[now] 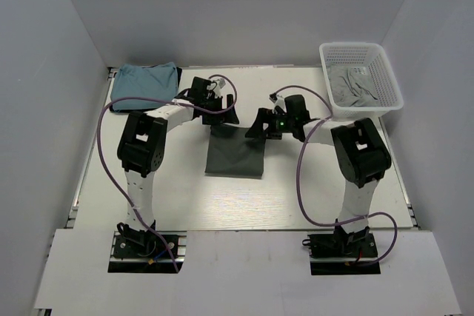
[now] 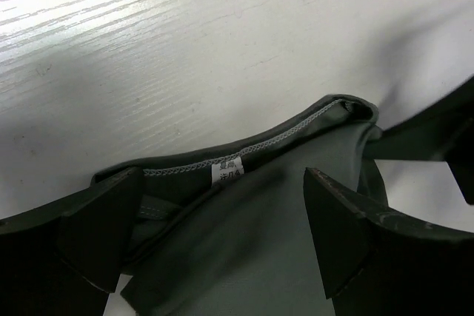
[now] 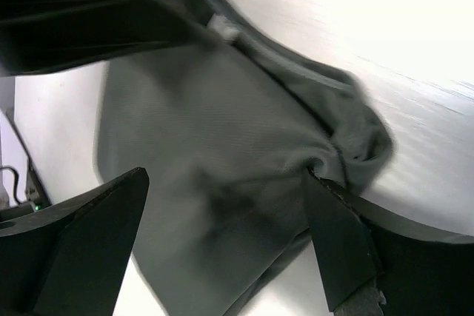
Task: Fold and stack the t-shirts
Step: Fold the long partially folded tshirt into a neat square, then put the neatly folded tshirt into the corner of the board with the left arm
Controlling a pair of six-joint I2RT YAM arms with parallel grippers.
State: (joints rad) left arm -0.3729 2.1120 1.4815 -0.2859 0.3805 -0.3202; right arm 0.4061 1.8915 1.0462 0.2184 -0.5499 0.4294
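**Both claws spread above the folded dark tee**

Beyond the left claw [image 2: 221, 231] and to its left, a folded light teal-blue t-shirt [image 1: 148, 79] is laid at the far corner of the bench [image 1: 185, 197]. It is judged to be the start of the stack, kept out of the working area. The left claw is seen with its jaws wide apart and nothing clamped. Directly under and between them lies the collar edge of the dark grey-green t-shirt [image 2: 296, 205], with its label [image 2: 228, 172] facing up. The shirt is laid flat as a folded rectangle at mid-bench. Its far edge sits beneath both claws, presumably so that each far corner can be handled by one arm. The right claw [image 3: 226, 234] is likewise held apart and empty, and a bunched corner of the same shirt is seen touching or just beside one finger [image 3: 337, 242]. Beyond that claw and to its right, paler grey t-shirts [image 1: 354, 83] are kept in a white mesh basket [image 1: 363, 110], judged to be awaiting folding.
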